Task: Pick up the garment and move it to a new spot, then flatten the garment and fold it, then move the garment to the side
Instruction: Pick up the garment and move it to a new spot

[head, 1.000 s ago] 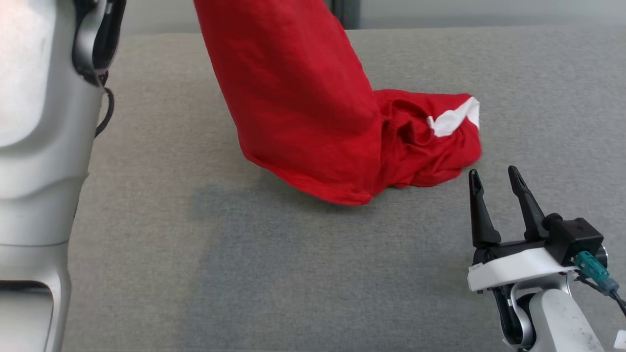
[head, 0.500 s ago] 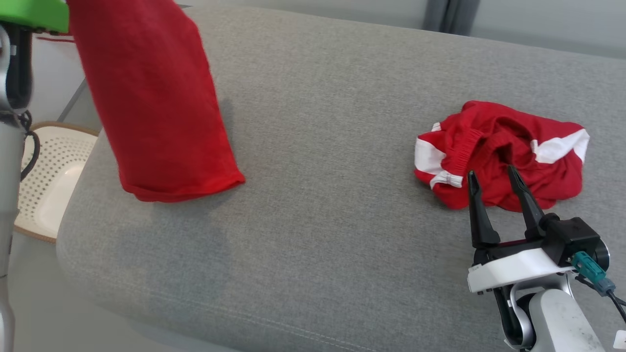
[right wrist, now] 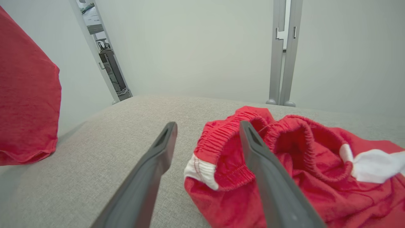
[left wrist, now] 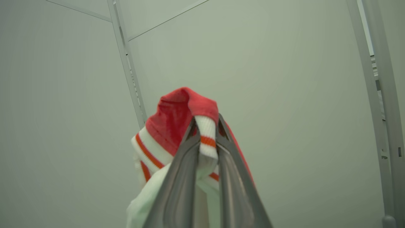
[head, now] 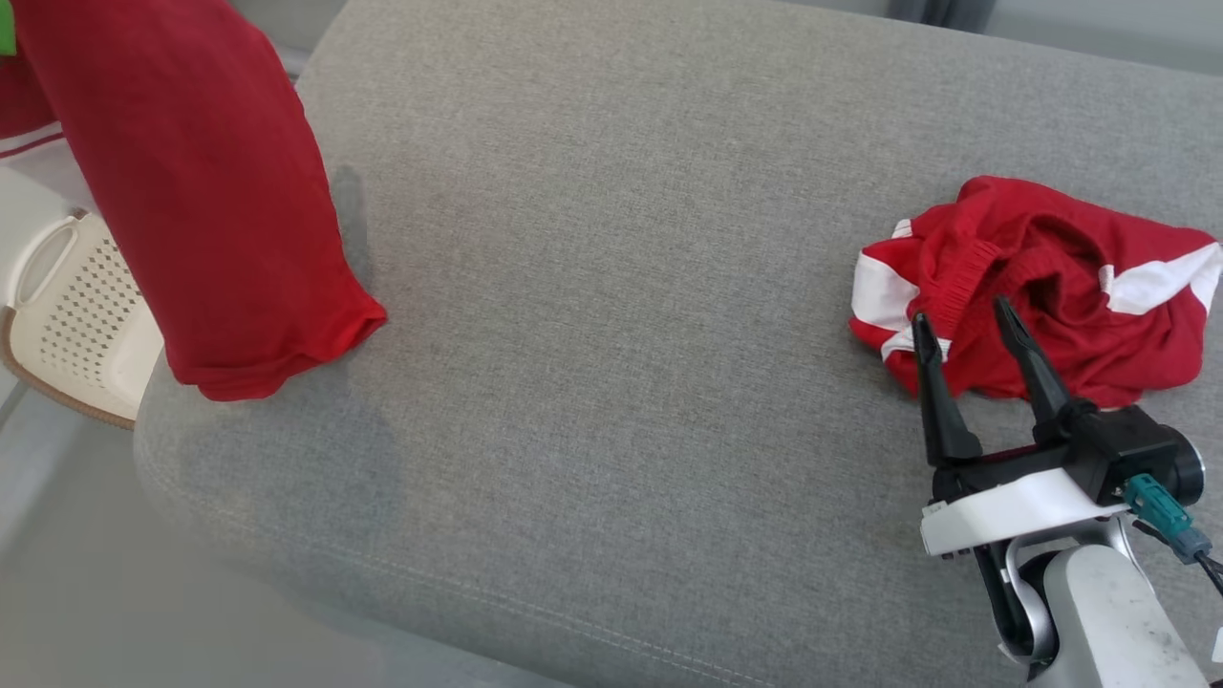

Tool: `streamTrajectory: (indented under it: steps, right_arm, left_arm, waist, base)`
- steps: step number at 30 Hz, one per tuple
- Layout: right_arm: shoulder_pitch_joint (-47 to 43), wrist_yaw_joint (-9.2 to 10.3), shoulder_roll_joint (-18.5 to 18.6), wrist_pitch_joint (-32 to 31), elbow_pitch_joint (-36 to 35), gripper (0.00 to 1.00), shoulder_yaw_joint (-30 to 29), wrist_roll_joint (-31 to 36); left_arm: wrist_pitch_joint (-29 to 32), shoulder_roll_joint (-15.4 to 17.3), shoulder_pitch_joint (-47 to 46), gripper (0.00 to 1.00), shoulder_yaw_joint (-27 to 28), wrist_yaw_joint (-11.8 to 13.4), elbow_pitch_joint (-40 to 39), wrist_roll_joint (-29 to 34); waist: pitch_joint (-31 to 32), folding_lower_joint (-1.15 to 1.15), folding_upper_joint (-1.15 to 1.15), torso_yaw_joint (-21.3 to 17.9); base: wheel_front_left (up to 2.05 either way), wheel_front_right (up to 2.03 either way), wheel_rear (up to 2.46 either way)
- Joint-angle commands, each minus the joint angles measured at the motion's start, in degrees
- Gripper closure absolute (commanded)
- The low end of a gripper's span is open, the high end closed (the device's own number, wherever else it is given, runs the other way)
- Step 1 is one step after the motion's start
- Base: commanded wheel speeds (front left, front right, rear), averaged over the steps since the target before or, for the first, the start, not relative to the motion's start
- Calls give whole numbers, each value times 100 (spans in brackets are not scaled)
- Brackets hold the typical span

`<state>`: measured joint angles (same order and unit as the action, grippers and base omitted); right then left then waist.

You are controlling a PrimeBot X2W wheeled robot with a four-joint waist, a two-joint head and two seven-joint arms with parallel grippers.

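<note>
**Red top in the air, nothing flattened or folded yet**

The red top point(head: 191, 210) hangs as a long tube over the left end of the grey couch point(head: 611, 287). Its bottom hem is low by the couch edge; can't tell if it touches the fabric. L claw point(left wrist: 205, 123) is pinched tight on a white ribbed band w/ an orange stripe at the top of the garment, carrying its weight. Beyond the couch end, lower down, sits a white basket point(head: 67, 325). Well apart, on the right side of the couch, a pair of red-and-white shorts point(head: 1041, 277) lies crumpled. R claw point(head: 963, 320) is spread wide just in front of them, holding nothing.

Progress, as I read it: pick-up done, move to a new spot underway, so approx the first third. Left to do: set it down, spread it flat, fold, shift it aside. R claw looks free to help w/ the spreading.
</note>
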<state>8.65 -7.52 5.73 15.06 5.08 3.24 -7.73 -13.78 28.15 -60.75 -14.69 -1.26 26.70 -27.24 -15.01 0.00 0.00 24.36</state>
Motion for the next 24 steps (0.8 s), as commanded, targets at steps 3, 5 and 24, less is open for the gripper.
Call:
streamTrajectory:
  steps: [3,5,24]
  right_arm:
    - [72,5,137,18,-86,0,-40,45]
    - [75,6,187,9,-146,0,-63,70]
    - [97,6,450,-271,-804,0,-162,106]
  left_arm:
    - [-54,84,-281,100,67,-8,188,44]
    - [-76,102,-417,100,79,2,282,75]
    - [-144,-331,-93,100,656,-116,1113,124]
  waist:
    - [-226,0,0,-263]
    - [-301,0,0,-368]
    - [-871,0,0,-950]
  base:
    - [0,0,0]
    - [0,0,0]
    - [0,0,0]
